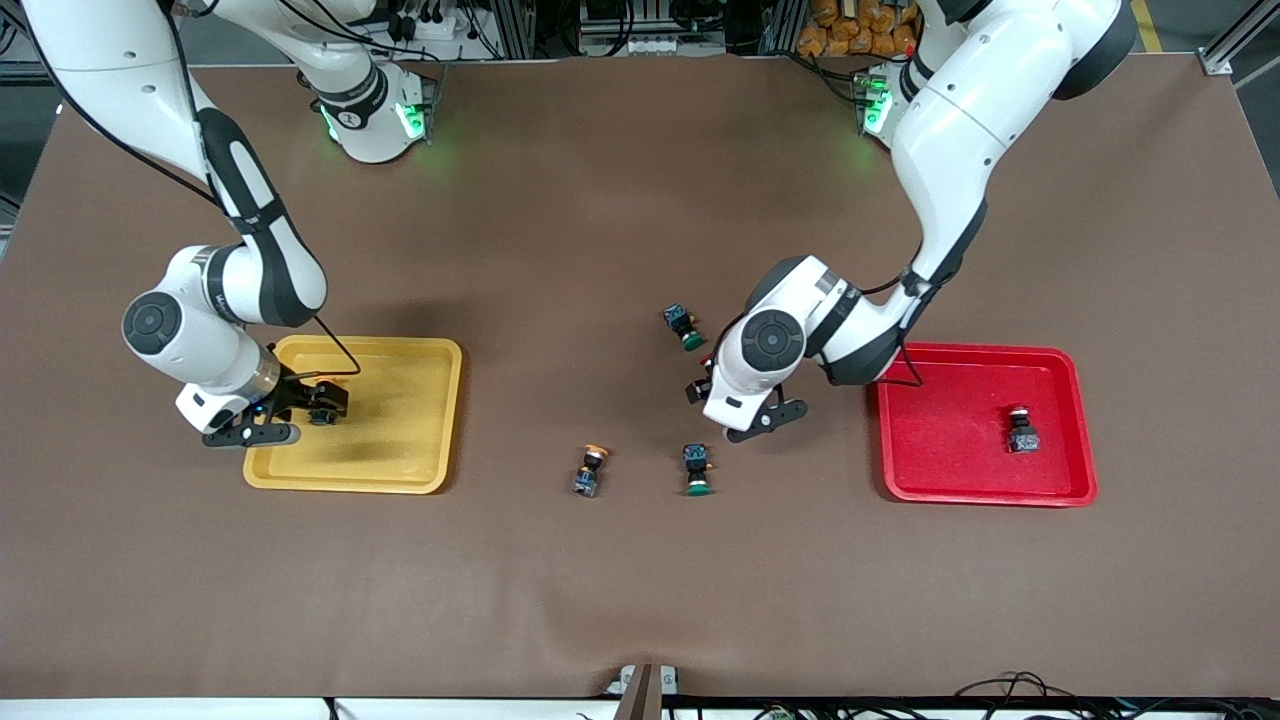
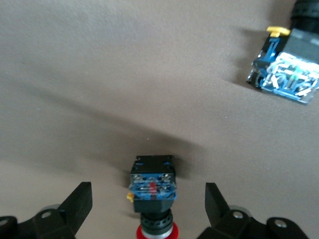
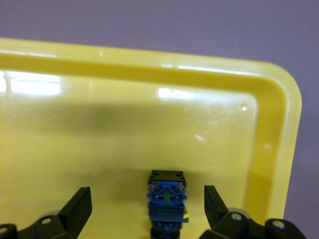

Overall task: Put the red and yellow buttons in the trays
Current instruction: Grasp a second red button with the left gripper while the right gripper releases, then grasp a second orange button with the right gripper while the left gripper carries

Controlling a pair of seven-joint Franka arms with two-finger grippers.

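Brown tabletop (image 1: 640,600) fills the front view, its near edge closest to the camera. Two trays rest on it: the yellow tray (image 1: 350,485) toward the right arm's end, and the red tray (image 1: 985,497) toward the left arm's end.

My right gripper (image 3: 148,199) hangs low inside the yellow tray. Its jaws stand wide and grip nothing; a button (image 3: 167,196) lies between them untouched, its cap hidden from me. My left gripper (image 2: 148,194) is low over the bare tabletop between the trays, jaws equally wide, straddling a red-capped button (image 2: 152,184) without touching it.

One red-capped button (image 1: 1022,432) already lies in the red tray. A yellow-capped button (image 1: 591,470) waits on the tabletop, beside two green-capped buttons (image 1: 684,326) (image 1: 697,470).

I see two risks. The straddled button lies on its side, so an off-centre squeeze could twist it free. The neighbouring green ones invite a wrong pick.
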